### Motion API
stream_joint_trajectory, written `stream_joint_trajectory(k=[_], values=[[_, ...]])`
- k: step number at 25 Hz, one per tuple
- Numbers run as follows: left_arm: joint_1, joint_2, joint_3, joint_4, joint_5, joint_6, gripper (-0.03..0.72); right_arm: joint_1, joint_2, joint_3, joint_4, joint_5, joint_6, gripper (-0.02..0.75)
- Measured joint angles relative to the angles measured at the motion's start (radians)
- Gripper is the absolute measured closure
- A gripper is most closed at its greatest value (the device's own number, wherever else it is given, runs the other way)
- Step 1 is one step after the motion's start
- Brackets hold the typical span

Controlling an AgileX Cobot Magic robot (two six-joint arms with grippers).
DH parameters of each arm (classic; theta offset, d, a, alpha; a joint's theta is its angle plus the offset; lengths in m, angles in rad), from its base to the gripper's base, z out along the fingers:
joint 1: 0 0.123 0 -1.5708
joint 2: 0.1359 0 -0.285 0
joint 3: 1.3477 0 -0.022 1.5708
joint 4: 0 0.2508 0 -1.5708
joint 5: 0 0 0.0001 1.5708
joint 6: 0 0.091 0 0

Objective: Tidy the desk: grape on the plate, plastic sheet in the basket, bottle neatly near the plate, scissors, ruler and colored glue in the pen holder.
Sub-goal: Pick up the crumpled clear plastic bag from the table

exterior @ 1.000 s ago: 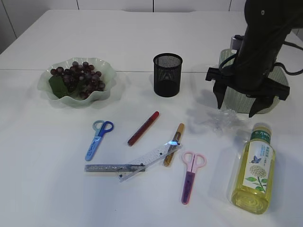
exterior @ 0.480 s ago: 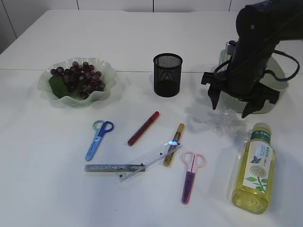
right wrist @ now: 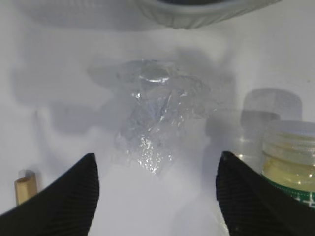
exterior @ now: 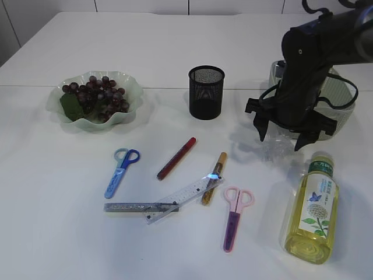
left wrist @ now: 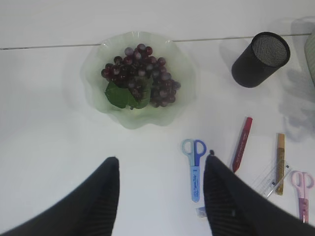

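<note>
My right gripper [exterior: 280, 140] is open and hangs just above the crumpled clear plastic sheet [exterior: 273, 149]. In the right wrist view the sheet [right wrist: 152, 115] lies on the table ahead of the open gripper [right wrist: 157, 157], untouched. The green basket [exterior: 345, 98] stands behind the arm. The yellow bottle [exterior: 312, 207] lies on its side at the right. Grapes [exterior: 96, 96] sit on the green plate [exterior: 133, 87]. My left gripper [left wrist: 161, 160] is open and empty, high above the table near the blue scissors [left wrist: 194, 164].
The black mesh pen holder [exterior: 206, 92] stands at centre back. Blue scissors [exterior: 121, 171], a red glue stick [exterior: 176, 157], a gold glue stick [exterior: 214, 178], a clear ruler [exterior: 183, 197], a grey strip [exterior: 137, 207] and pink scissors [exterior: 234, 217] lie across the front.
My right gripper has come down and slightly left, from above the basket's front to just over the plastic sheet. Its jaws stay open. Nothing on the table has moved.
</note>
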Motion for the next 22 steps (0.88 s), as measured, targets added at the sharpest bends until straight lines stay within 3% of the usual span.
stream_joint_trajectory(k=[22], values=[[0.000, -0.001, 0.000, 0.000, 0.000, 0.000, 0.284, 0.000, 0.067, -0.004, -0.105, -0.101, 0.068, 0.162]])
